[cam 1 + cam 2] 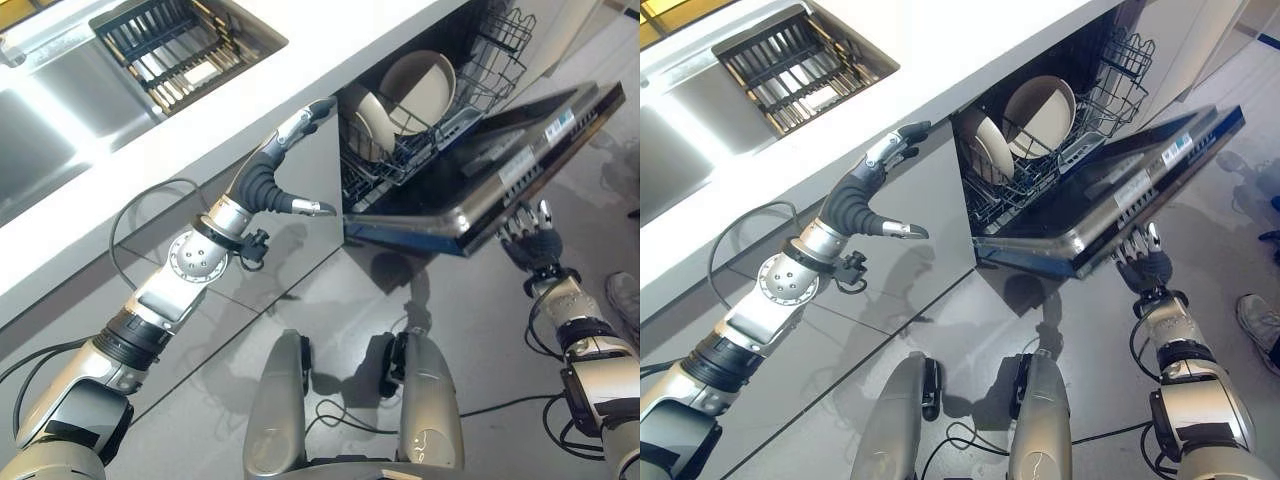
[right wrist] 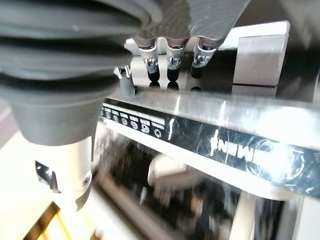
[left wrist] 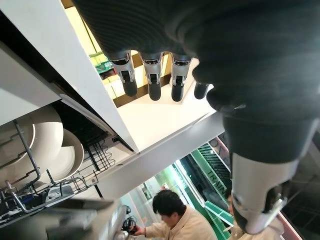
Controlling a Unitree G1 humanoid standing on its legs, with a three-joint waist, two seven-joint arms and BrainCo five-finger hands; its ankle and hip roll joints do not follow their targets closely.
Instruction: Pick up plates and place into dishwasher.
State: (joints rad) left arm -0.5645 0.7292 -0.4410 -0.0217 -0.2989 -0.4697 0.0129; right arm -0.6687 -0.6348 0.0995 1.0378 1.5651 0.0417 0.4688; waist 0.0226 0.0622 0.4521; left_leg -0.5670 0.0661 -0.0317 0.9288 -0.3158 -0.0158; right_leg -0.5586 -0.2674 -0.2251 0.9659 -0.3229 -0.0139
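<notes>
Plates racked, door resting on the right hand.

Plates [image 1: 1025, 125] stand on edge in the dishwasher's lower rack [image 1: 1080, 120], above the half-lowered door [image 1: 1120, 200]. Right hand [image 1: 1140, 262], fingers straight, presses up under the door's front edge, nearer of the two. Left hand [image 1: 875, 175] is held out open and empty beside the counter [image 1: 970, 40].

The dishwasher [image 1: 1040, 150] was set under the counter [image 1: 970, 50], with its door [image 1: 1130, 190] hinged partway open in front of it, and two plates [image 1: 1038, 112] were stood on edge in its rack [image 1: 1040, 170], behind the door. The sink [image 1: 60, 110] and a drainer basket [image 1: 180, 45] were sunk into the counter to the dishwasher's left. The left hand [image 1: 285, 165] was held just left of the dishwasher, and the right hand [image 1: 530, 235] was placed against the underside of the door's outer edge.
</notes>
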